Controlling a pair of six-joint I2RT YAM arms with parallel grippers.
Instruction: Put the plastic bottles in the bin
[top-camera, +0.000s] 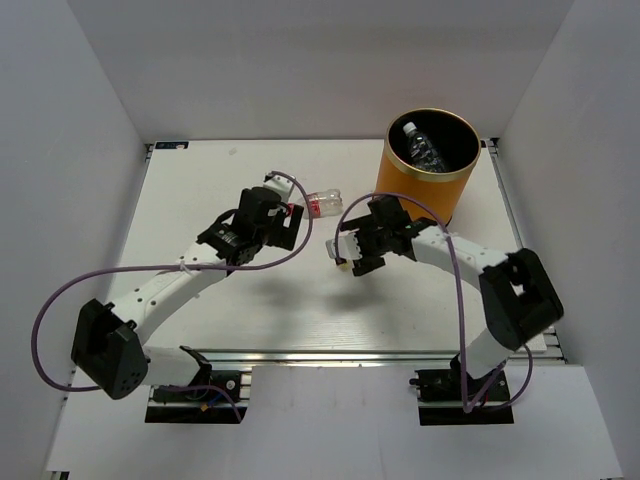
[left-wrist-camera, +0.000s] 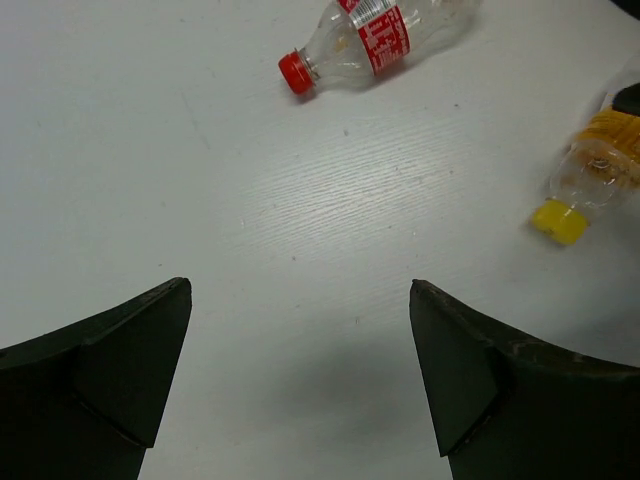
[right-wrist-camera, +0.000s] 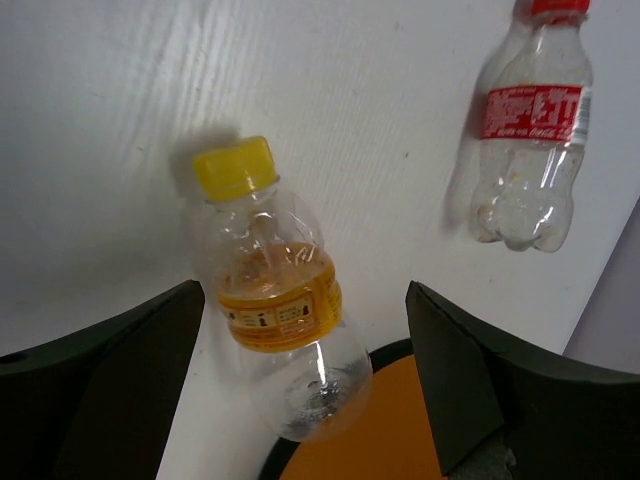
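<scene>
Orange bin (top-camera: 420, 186) w/ 1 bottle (top-camera: 423, 147) inside; red-label bottle (top-camera: 322, 203) on table (top-camera: 200, 185) just beside L hand (top-camera: 298, 222).

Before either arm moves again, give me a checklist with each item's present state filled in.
1. Left gripper open: ok.
2. Right gripper open: ok.
3. Yellow-capped bottle between the right gripper's fingers: ok, gaps on both sides, not clamped.
4. Red-labelled bottle between the left gripper's fingers: not ok, it lies on its side well ahead of them.
5. Bin upright, mouth unobstructed: ok.
6. Room left in the bin: ok, only one bottle shows inside.
</scene>
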